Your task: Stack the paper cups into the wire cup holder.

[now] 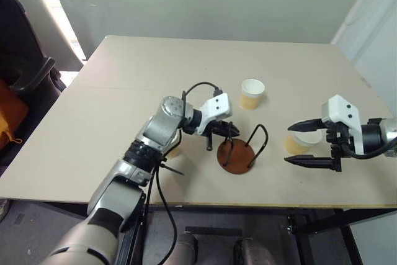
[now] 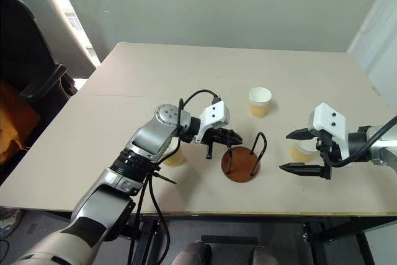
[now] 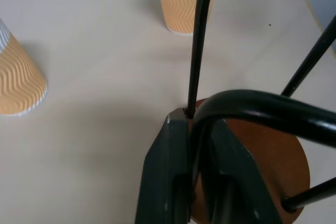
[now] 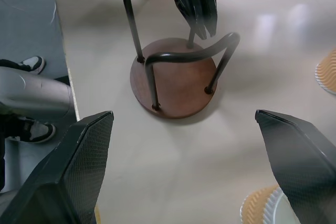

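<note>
Table: a pale beige table (image 1: 111,116) carried everything; its near edge ran just below the holder.
Holder: the wire cup holder (image 1: 236,156) stood upright on its round reddish-brown base near the table's front edge, between the two arms, with its two black wire loops rising straight up and nothing inside them.
Left gripper: the left gripper (image 1: 228,130) reached in from the holder's left; in the left wrist view its two fingers (image 3: 168,182) sat close together around one wire loop, clenched on it or nearly so.
Right gripper: the right gripper (image 1: 313,144) hung above the table to the holder's right, jaws spread wide and grasping nothing, pointing towards the holder.
Far cup: one paper cup (image 1: 252,94) stood upright, mouth up, behind the holder and apart from it.
Right cup: a second cup (image 1: 301,143) lay on its side beside the right gripper, partly hidden by its upper finger.
Left cup: a third cup (image 2: 174,157) sat to the holder's left, mostly hidden behind the left forearm; which way its mouth faced could not be told.
In the way: the left gripper itself crowded the holder's left loop.
Surroundings: a dark chair (image 1: 25,66) stood beyond the table's left side.
</note>
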Tool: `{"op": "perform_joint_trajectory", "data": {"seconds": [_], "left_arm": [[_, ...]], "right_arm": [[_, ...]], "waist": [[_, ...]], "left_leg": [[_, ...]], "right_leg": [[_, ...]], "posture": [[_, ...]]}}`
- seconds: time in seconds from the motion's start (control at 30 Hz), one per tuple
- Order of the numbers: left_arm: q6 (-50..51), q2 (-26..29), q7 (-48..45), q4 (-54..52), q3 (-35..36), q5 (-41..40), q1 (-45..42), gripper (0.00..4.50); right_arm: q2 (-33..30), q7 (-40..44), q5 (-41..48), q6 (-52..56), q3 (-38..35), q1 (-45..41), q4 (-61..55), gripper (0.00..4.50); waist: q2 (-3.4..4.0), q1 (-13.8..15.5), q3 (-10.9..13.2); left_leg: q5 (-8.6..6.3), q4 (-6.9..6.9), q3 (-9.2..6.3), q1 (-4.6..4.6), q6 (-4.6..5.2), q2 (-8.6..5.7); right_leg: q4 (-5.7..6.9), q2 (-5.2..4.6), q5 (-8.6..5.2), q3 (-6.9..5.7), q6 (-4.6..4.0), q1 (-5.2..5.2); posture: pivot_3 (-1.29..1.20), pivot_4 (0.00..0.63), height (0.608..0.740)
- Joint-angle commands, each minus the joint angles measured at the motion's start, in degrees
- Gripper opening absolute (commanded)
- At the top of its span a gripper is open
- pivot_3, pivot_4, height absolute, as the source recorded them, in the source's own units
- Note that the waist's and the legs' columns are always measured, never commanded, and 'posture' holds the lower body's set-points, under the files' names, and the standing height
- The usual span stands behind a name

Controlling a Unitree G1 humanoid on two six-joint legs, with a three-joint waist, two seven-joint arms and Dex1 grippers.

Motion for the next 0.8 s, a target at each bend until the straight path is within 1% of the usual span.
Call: {"op": "perform_joint_trajectory", "data": {"seconds": [0.03, 0.07, 0.17, 0.3, 0.33, 0.47, 0.63, 0.8], "left_arm": [[1.28, -0.59, 0.44, -2.26, 0.6, -0.67, -0.52, 1.56], [1.5, -0.6, 0.52, -2.49, 0.61, -0.64, -0.47, 1.97], [1.59, -0.09, 0.44, -3.23, 0.97, -0.73, -0.21, 2.98], [-0.15, 2.35, -0.18, -3.42, 1.31, -0.08, -0.13, 4.31], [-0.88, 3.27, -0.83, -3.87, 1.2, -0.03, 0.01, 4.45], [0.37, 7.27, -4.73, -6.59, 1.72, -1.93, 0.01, 4.45], [-0.27, 12.26, -4.58, -8.97, 5.05, -2.21, -0.56, 4.45], [4.78, 17.73, -6.73, -16.85, 10.31, -8.0, 0.8, 4.45]], "right_arm": [[-0.66, -0.66, 0.69, 0.11, -1.79, -0.47, -1.39, 4.5], [-0.71, -0.72, 0.64, 0.05, -1.68, -0.47, -1.33, 4.5], [-0.86, -0.75, 0.57, -0.08, -1.47, -0.46, -1.08, 4.5], [-1.81, -0.05, -0.45, -0.86, -1.45, -0.46, 0.57, 4.5], [-2.24, 0.19, -1.04, -1.29, -1.38, -0.42, 1.29, 4.5], [-3.66, 0.69, -4.11, -3.6, 0.16, -1.13, 4.84, 4.5], [-3.59, 1.21, -8.89, -6.37, 4.77, -4.07, 9.57, 4.5], [-2.39, 2.11, -12.81, -8.91, 9.15, -6.33, 13.59, 4.5]], "waist": [[0.0, 0.01, 0.0], [0.0, 0.01, 0.0], [0.0, 0.02, 0.0], [0.0, 0.01, 0.0], [0.0, 0.02, 0.0], [0.0, 0.0, 0.0], [0.0, -0.09, 0.0], [0.0, -0.24, 0.0]], "left_leg": [[0.0, 0.0, 0.0, 0.0, -0.01, 0.0], [0.0, 0.0, 0.0, 0.0, -0.02, 0.0], [-0.01, 0.0, 0.02, 0.0, -0.03, 0.0], [-0.01, 0.0, 0.02, 0.01, -0.02, 0.0], [-0.01, 0.0, 0.02, 0.01, -0.02, 0.0], [-0.03, -0.01, 0.01, 0.01, 0.02, 0.01], [-0.07, -0.03, 0.01, 0.01, 0.08, 0.02], [-0.1, -0.08, 0.01, -0.01, 0.12, 0.03]], "right_leg": [[-0.01, 0.0, -0.01, 0.0, 0.02, 0.0], [-0.02, 0.0, -0.02, 0.0, 0.03, 0.01], [-0.03, 0.0, -0.03, 0.02, 0.05, 0.01], [-0.03, 0.01, -0.03, 0.03, 0.06, 0.01], [-0.03, 0.01, -0.04, 0.03, 0.06, 0.0], [-0.07, 0.02, -0.04, 0.04, 0.06, 0.01], [-0.13, 0.01, -0.04, 0.05, 0.06, 0.0], [-0.17, 0.02, -0.04, 0.05, 0.05, -0.03]], "posture": [[0.0, 0.15, 0.74], [0.0, 0.15, 0.74], [0.0, 0.15, 0.74], [0.0, 0.15, 0.74], [0.0, 0.15, 0.74], [0.0, 0.15, 0.74], [0.0, 0.15, 0.74], [0.0, 0.15, 0.74]]}}
